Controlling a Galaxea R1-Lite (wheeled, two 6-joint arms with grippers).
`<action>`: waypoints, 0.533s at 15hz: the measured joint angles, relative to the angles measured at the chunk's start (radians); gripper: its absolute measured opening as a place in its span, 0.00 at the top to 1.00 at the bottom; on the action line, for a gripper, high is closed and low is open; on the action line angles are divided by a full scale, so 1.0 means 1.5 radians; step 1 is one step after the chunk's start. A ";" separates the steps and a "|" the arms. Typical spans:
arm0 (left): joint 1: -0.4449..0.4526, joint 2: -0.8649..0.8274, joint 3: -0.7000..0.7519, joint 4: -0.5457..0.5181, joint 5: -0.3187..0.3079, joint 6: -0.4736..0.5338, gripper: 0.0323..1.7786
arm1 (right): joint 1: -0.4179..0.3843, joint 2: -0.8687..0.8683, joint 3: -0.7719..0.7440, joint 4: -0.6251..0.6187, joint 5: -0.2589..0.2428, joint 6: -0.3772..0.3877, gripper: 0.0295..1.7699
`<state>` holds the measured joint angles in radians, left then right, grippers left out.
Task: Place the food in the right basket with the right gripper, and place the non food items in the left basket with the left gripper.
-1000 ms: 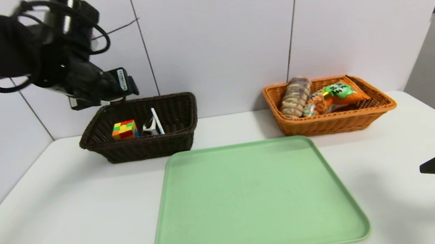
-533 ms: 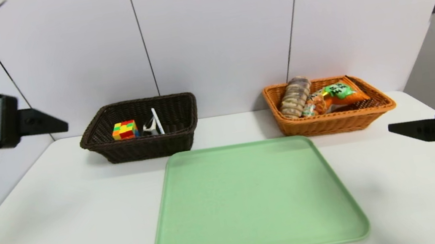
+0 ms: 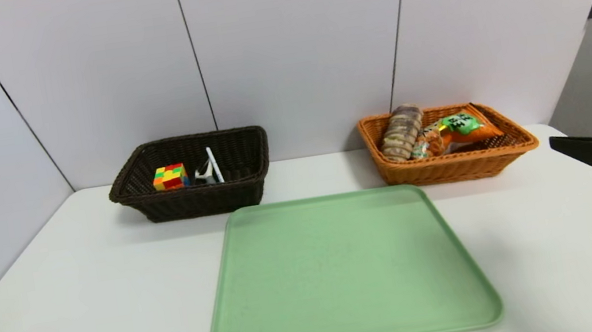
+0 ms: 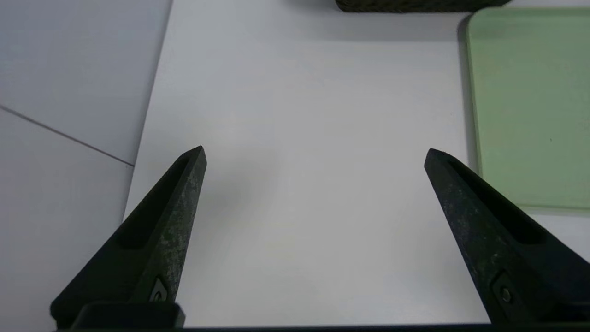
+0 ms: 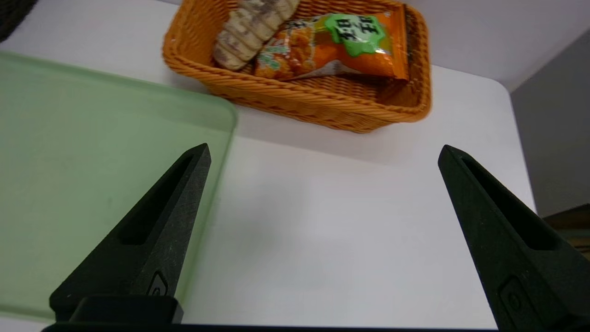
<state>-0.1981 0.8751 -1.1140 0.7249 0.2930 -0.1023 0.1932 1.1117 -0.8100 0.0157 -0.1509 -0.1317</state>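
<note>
The dark brown left basket (image 3: 194,200) holds the non food items: a multicoloured cube (image 3: 170,176), a white peeler (image 3: 203,174) and a white pen (image 3: 213,165). The orange right basket (image 3: 450,167) holds the food: a striped bread loaf (image 3: 402,131) and an orange snack bag (image 3: 456,132). My left gripper (image 4: 315,151) hangs open and empty over bare table near the left edge, well short of the left basket. Only a sliver of it shows in the head view. My right gripper (image 5: 323,150) is open and empty above the table, near the right edge and short of the right basket (image 5: 322,103).
A large green tray (image 3: 345,269) lies bare in the middle of the white table (image 3: 87,288), between both arms. White wall panels stand close behind the baskets and along the left side. The table's right edge is close to the right gripper.
The left arm has drawn back from above the left basket, up and out past the left edge of the head view. The right gripper has risen and shifted toward the right edge.
</note>
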 joint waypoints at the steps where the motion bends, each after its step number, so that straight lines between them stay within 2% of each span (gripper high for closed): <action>1: 0.020 -0.032 0.028 -0.015 0.002 0.000 0.06 | -0.027 -0.019 0.012 -0.001 -0.001 0.000 0.03; 4: 0.063 -0.147 0.123 -0.038 0.006 0.003 0.06 | -0.093 -0.113 0.097 -0.001 -0.002 0.005 0.03; 8: 0.089 -0.313 0.251 -0.046 0.006 0.005 0.05 | -0.119 -0.314 0.228 0.004 -0.018 0.005 0.03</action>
<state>-0.0649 0.4051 -0.7368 0.6562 0.3026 -0.0943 0.0143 0.6402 -0.4685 0.0211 -0.1779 -0.1240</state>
